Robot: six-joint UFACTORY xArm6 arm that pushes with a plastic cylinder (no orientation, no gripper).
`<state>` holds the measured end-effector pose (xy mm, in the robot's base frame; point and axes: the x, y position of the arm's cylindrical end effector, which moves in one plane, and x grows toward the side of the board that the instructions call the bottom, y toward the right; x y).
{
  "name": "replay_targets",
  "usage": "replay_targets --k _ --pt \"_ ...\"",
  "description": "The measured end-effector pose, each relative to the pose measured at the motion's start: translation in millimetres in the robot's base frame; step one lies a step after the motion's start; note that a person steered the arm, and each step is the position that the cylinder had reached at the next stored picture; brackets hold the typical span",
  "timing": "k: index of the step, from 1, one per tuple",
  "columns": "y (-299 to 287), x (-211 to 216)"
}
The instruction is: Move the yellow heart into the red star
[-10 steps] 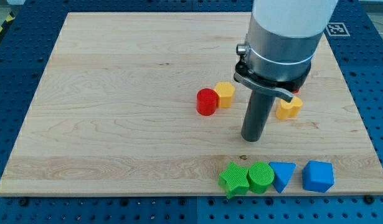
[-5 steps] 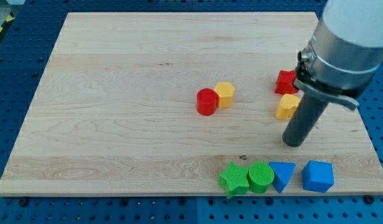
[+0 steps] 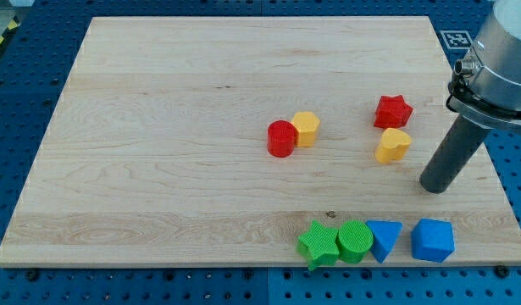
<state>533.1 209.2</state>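
Note:
The yellow heart (image 3: 393, 145) lies on the wooden board at the view's right, just below the red star (image 3: 393, 111), with a small gap between them. My tip (image 3: 434, 187) rests on the board to the lower right of the yellow heart, apart from it. The dark rod rises from the tip toward the view's upper right, under the arm's wide grey body.
A red cylinder (image 3: 281, 138) touches a yellow hexagon block (image 3: 306, 129) near the board's middle. Along the bottom edge sit a green star (image 3: 318, 244), a green cylinder (image 3: 355, 241), a blue triangle (image 3: 384, 238) and a blue cube-like block (image 3: 433, 240). The board's right edge (image 3: 489, 161) is close to the tip.
My tip has slid to the view's right, from left of the yellow heart, past below it, to its lower right. The red star has come into view. No block moved.

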Motion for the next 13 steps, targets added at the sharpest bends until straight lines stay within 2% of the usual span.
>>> replay_targets --k 5,7,13 --pt "14 -7" --pt "-7 -15" --pt "-21 -49"
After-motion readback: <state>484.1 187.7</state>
